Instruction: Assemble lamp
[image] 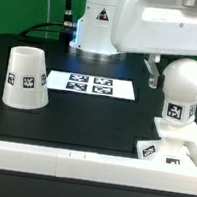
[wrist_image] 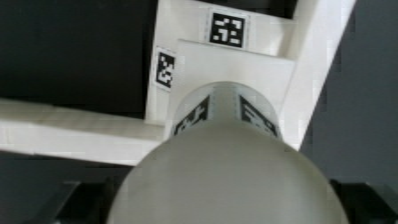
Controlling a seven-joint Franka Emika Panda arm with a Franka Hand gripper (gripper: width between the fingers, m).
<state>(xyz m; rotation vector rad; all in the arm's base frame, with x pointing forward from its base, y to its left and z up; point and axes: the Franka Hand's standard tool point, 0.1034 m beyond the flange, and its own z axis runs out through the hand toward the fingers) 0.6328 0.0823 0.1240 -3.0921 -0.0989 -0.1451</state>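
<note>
Front ledge point(image: 38, 160), bulb point(image: 183, 83) on base point(image: 183, 152), shade point(image: 24, 78) apart

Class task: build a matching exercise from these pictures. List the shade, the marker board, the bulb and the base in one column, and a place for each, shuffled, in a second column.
1 shade
2 marker board
3 bulb
4 base

A lying flat, mid-table
B standing upright on the base
C alone, at the exterior view's left
D under the bulb, at the exterior view's right

Pairs: 1-C, 2-A, 3-B, 4-D.
</note>
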